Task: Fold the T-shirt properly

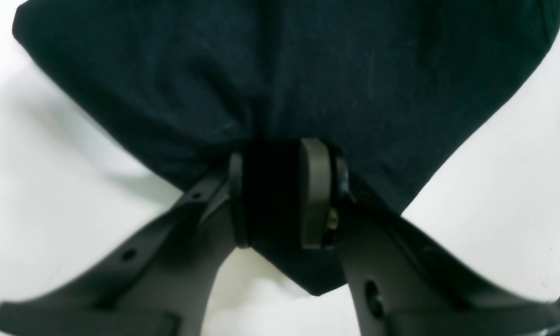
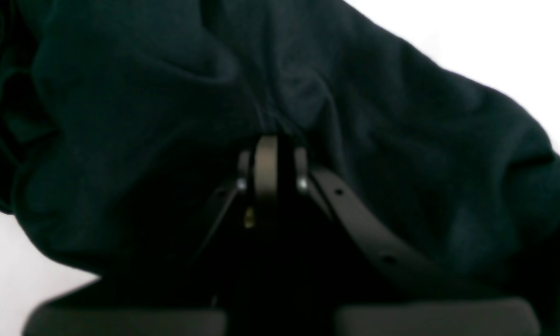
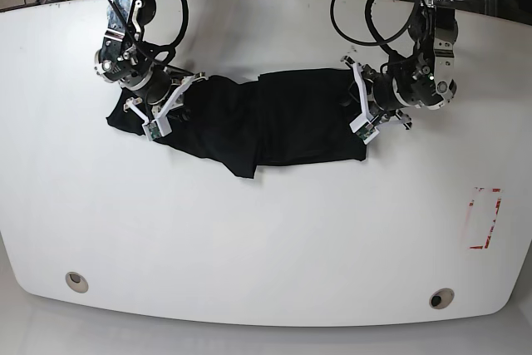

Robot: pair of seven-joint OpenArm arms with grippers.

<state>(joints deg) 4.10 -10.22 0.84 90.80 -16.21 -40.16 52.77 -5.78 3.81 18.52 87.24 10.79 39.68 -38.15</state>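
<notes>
The black T-shirt (image 3: 274,122) lies bunched in a long band across the middle of the white table (image 3: 266,239). My left gripper (image 3: 356,114) is at the band's right end in the base view. In the left wrist view the left gripper (image 1: 284,196) is shut on a thick fold of the T-shirt (image 1: 280,70), near a corner of the cloth. My right gripper (image 3: 174,97) is at the band's left end. In the right wrist view the right gripper (image 2: 270,163) is shut on wrinkled folds of the T-shirt (image 2: 401,140), which fills most of that view.
A red-outlined mark (image 3: 484,218) is on the table at the right. Two round holes (image 3: 76,281) (image 3: 441,298) sit near the front edge. Cables (image 3: 366,14) hang from the arms at the back of the table.
</notes>
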